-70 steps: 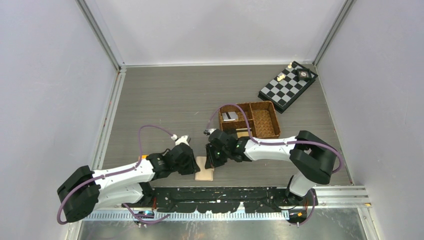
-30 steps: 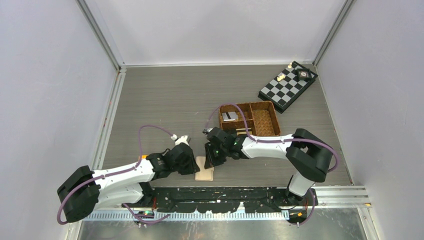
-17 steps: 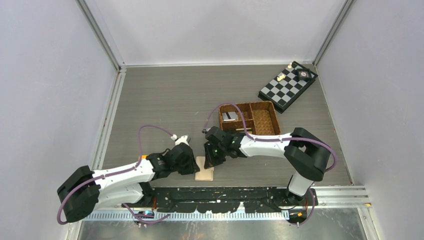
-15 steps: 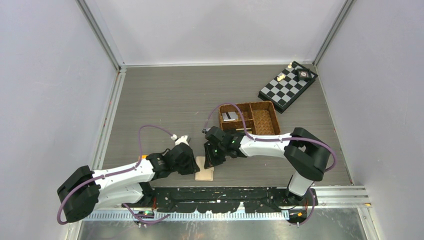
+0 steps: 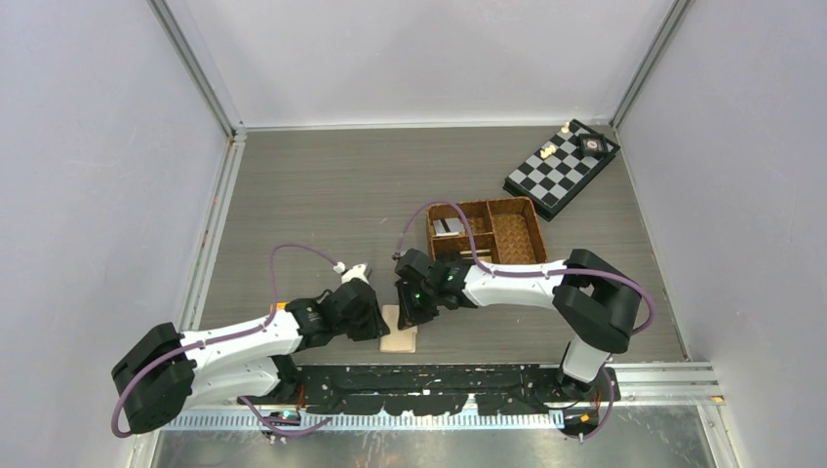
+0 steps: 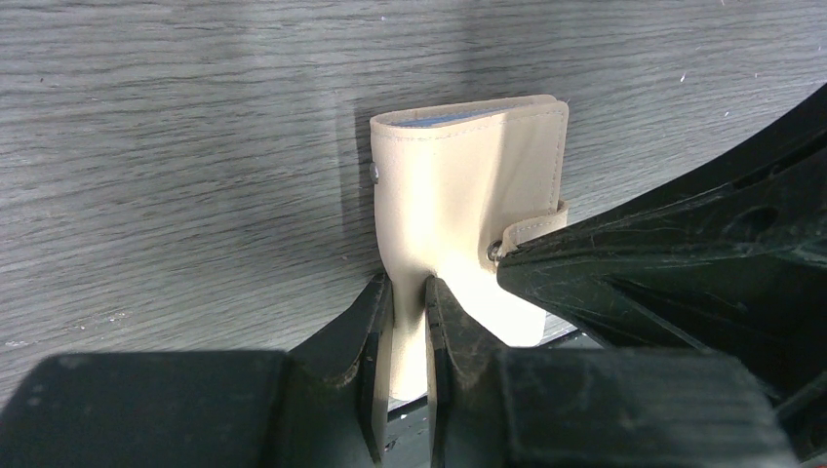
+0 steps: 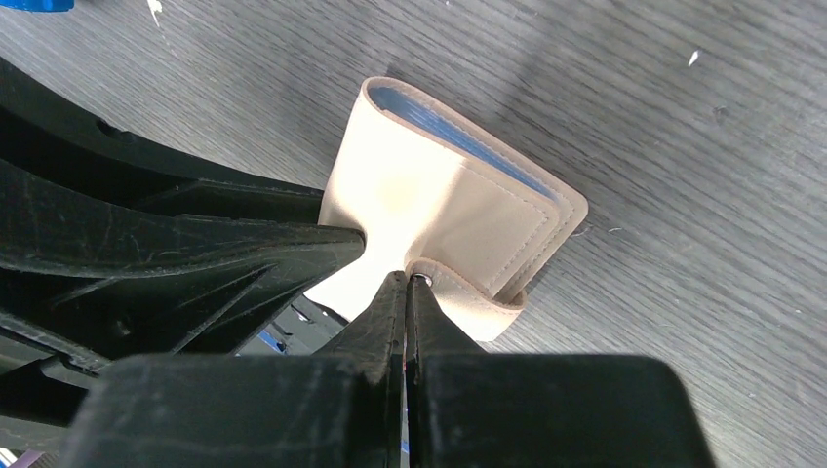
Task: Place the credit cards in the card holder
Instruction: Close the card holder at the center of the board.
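The card holder, a beige folded wallet, lies on the table near the front edge between both grippers. My left gripper is shut on its near cover edge; the left wrist view shows the fingers pinching the beige flap of the wallet. My right gripper is shut on the snap tab of the wallet, whose pale blue inner pockets show at the fold. A silver-grey card lies in the basket's left compartment. I cannot make out the other credit cards.
A brown woven divided basket stands just behind the right gripper. A black-and-white chessboard with a few pieces lies at the back right. The black rail of the arm bases runs along the front edge.
The right arm's wrist has crept slightly to the left. The wallet and the left arm have stayed where they were.
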You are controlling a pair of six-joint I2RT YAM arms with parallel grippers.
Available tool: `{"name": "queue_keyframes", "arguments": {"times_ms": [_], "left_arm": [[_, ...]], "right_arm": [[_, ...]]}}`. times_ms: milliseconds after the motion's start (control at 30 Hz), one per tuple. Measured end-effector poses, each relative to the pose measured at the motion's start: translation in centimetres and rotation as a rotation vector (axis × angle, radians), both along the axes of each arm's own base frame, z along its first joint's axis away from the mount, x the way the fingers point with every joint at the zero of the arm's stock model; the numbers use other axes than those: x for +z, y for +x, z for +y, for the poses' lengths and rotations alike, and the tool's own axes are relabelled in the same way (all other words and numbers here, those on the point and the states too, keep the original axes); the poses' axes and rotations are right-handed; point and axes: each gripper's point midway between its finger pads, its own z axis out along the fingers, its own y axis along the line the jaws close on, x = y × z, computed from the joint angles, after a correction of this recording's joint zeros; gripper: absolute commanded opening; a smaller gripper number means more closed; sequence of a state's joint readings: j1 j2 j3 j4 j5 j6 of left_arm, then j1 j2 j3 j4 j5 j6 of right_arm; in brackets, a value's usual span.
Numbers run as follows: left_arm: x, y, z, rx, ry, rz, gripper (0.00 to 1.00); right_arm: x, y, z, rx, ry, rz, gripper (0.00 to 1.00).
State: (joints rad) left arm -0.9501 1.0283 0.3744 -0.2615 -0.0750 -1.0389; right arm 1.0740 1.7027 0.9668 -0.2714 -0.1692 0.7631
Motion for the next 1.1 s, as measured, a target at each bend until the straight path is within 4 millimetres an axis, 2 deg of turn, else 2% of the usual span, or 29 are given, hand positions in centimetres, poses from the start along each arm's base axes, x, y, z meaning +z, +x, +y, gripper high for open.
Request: {"name": "queue_keyframes", "arguments": {"times_ms": [300,467,733,800,900,1100], "left_arm": [[0.0,0.0,0.0,0.0,0.0,0.0,0.0],[0.0,0.0,0.0,0.001,0.001,-0.001,0.0],[0.0,0.0,0.0,0.001,0.003,-0.002,0.0],[0.0,0.1,0.1,0.0,0.005,-0.003,0.04],[0.2,0.1,0.1,-0.003,0.011,-0.007,0.11],[0.9,0.1,0.5,-0.024,0.043,-0.022,0.31]], "right_arm": [[-0.1,-0.1,0.1,-0.021,-0.044,-0.027,0.0],[-0.7,-0.2,1.5,-0.033,-0.04,-0.039,0.0],[-0.6,-0.1,1.4,-0.067,-0.034,-0.045,0.01],[-0.5,-0.2,1.4,-0.066,-0.023,-0.05,0.0],[-0.4,-0.3,1.5,-0.052,-0.004,-0.056,0.07],[0.7,-0.9,1.3,-0.007,0.048,-0.066,0.29]]}}
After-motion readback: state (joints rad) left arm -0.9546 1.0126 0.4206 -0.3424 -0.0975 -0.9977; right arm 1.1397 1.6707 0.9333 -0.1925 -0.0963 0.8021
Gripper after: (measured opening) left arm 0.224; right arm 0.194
